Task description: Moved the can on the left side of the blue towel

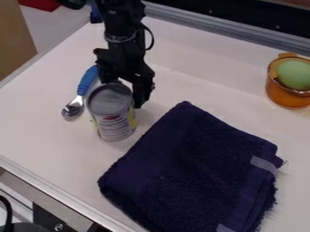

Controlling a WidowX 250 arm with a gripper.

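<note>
At the upper left of the frame, a brown panel point(13, 41) is seen beside the table point(45, 129), with something red point(41, 4) at the top edge. Left of centre, a spoon point(89, 80) is laid on the table, its blue handle pointed up and its metal bowl pointed down toward the lower left. Just right of it, the can point(115, 123) is stood upright on the table, to the upper left of the towel point(194, 167) and apart from it. The gripper point(123, 93) is held low at the can's far side, its fingers spread, one partly hidden behind the rim and one by the right side; whether the can is touched cannot be told. The folded dark blue towel is spread from lower centre toward the right. At the far right, a green egg-shaped thing point(295, 74) is held in an amber cup point(284, 98).
</note>
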